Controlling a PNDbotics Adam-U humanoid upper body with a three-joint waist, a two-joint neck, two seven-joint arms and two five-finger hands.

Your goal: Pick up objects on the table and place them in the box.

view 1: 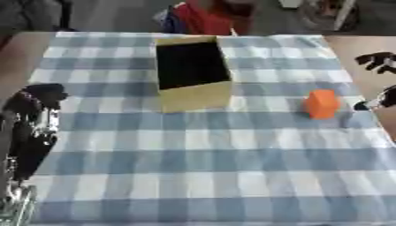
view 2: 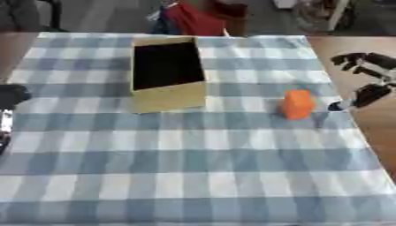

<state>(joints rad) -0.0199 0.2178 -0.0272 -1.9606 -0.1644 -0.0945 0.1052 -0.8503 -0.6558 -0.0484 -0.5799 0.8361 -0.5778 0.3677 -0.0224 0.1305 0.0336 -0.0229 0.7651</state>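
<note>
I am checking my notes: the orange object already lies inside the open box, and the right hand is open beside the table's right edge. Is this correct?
Not quite. The orange object stands on the checked cloth, to the right of the open box and apart from it, as the right eye view shows. The right hand is indeed open at the table's right edge.

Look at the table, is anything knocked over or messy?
Nothing is spilled or broken. The cardboard box stands upright and open on the checked tablecloth, turned a little askew to the checks. The orange block stands on the cloth to its right, not yet in the box. The right hand hovers open beside the block.
</note>
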